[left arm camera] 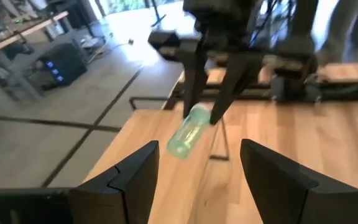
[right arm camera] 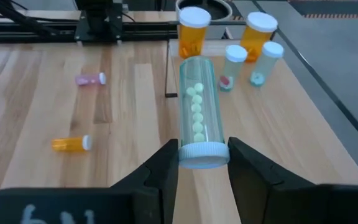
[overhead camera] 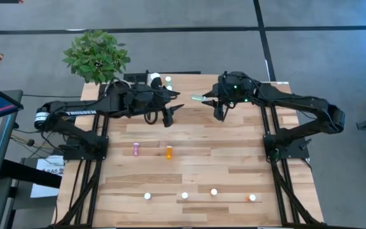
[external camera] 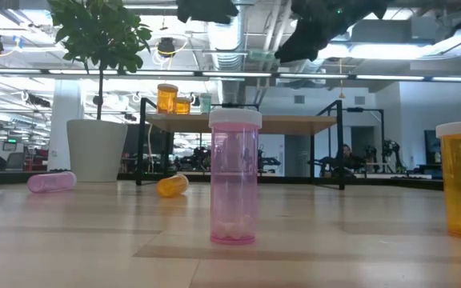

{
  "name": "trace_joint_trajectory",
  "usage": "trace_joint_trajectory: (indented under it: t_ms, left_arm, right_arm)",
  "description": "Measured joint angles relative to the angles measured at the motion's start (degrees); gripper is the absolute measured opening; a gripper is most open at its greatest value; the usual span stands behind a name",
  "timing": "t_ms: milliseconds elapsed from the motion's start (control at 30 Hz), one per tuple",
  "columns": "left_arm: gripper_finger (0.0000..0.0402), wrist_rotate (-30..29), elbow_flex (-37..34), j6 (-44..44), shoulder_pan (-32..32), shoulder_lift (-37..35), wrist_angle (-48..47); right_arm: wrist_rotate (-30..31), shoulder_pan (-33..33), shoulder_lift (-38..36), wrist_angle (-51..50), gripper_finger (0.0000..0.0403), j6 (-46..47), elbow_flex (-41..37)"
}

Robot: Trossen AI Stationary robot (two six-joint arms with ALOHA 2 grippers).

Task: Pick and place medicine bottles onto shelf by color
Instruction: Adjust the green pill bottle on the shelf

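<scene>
- My right gripper (right arm camera: 197, 163) clasps a pale teal bottle (right arm camera: 199, 127) by its cap end, lying level above the shelf (overhead camera: 259, 86) at the bench's (overhead camera: 202, 165) twelve o'clock edge.
- My left gripper (left arm camera: 197, 171), unclenched and empty, faces it.
- Beyond, orange bottles (right arm camera: 193, 30) and teal ones stand grouped by colour on the shelf.
</scene>
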Motion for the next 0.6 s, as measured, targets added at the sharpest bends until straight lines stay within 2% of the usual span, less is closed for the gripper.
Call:
trace_joint_trajectory:
  t_ms: [167, 600]
  left_arm:
    - [0.0216, -1.5, 3.9, 2.6, -0.8, 3.9, -3.0]
    - [0.0216, -4.6, 22.5, 10.6, -2.0, 18.9, -18.3]
  right_arm:
    - [0.0, 1.1, 0.0, 0.0, 0.0139, 0.3, 0.0]
    - [-0.1, 3.7, 0.0, -0.4, 0.0141, 1.4, 0.0]
